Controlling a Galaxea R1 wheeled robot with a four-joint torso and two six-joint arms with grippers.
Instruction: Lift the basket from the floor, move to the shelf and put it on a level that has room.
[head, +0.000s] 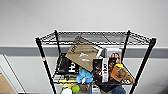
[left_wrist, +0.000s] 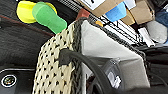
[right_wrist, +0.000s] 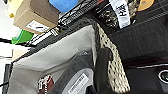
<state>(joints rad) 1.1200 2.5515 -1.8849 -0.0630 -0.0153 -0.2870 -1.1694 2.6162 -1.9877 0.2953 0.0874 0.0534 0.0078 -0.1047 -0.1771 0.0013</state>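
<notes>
You've got the basket up at the shelf, top level free, left tool gripping the basket, can't tell the right tool's grip.

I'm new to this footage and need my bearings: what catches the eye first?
The black wire shelf stands against a pale wall, its top level bare while the tier below is crammed with boxes and plush toys. Both wrist views show the cream wicker basket with white lining, close to the shelf.
</notes>
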